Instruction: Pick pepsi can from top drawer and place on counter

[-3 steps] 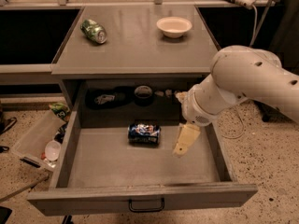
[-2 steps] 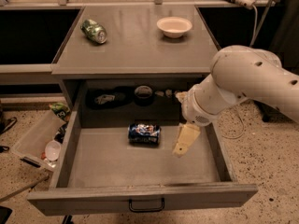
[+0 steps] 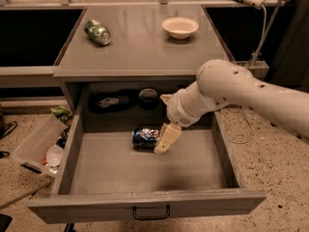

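Note:
The pepsi can (image 3: pixel 145 137) lies on its side on the floor of the open top drawer (image 3: pixel 193 173), near the middle. My gripper (image 3: pixel 162 127) is inside the drawer, right next to the can's right end, with the white arm reaching in from the right. It is open: one cream finger (image 3: pixel 166 139) hangs down beside the can, and the other (image 3: pixel 166 99) shows higher up toward the drawer's back. I cannot tell whether the lower finger touches the can. The counter (image 3: pixel 140 47) is above the drawer.
A green can (image 3: pixel 97 32) lies on the counter's left and a white bowl (image 3: pixel 180 27) stands on its right. A dark flat object (image 3: pixel 110 102) and a dark round cup (image 3: pixel 148 96) sit at the drawer's back. A clear bin (image 3: pixel 38 141) is on the floor at left.
My gripper has moved left across the drawer, from well right of the pepsi can to right beside it. The can has not moved.

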### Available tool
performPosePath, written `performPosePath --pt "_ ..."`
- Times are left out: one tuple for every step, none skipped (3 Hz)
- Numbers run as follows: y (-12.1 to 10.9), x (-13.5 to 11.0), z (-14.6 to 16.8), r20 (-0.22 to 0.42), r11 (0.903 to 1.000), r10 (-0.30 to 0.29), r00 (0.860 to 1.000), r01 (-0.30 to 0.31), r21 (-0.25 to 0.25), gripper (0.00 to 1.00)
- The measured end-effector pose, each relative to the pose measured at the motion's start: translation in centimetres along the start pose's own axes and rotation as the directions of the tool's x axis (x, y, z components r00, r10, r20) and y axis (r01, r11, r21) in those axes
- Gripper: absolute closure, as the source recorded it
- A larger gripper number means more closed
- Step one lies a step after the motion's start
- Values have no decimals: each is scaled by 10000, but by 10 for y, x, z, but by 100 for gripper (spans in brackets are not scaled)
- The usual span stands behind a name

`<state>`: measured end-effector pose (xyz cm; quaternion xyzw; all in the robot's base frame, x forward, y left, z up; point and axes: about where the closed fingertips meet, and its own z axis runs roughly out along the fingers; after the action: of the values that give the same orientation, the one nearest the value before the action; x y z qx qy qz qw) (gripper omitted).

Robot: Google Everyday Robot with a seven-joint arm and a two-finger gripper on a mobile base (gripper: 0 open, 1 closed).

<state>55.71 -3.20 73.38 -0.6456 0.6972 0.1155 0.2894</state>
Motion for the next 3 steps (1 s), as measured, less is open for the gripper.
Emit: performPosePath --pt "-11 -17 47 670 9994 -171 9976 191 -285 0" --pt "-13 -15 90 1064 9971 293 9939 -216 -733 0" --pt "-4 -5 125 1274 9875 1008 9867 -836 -1336 0"
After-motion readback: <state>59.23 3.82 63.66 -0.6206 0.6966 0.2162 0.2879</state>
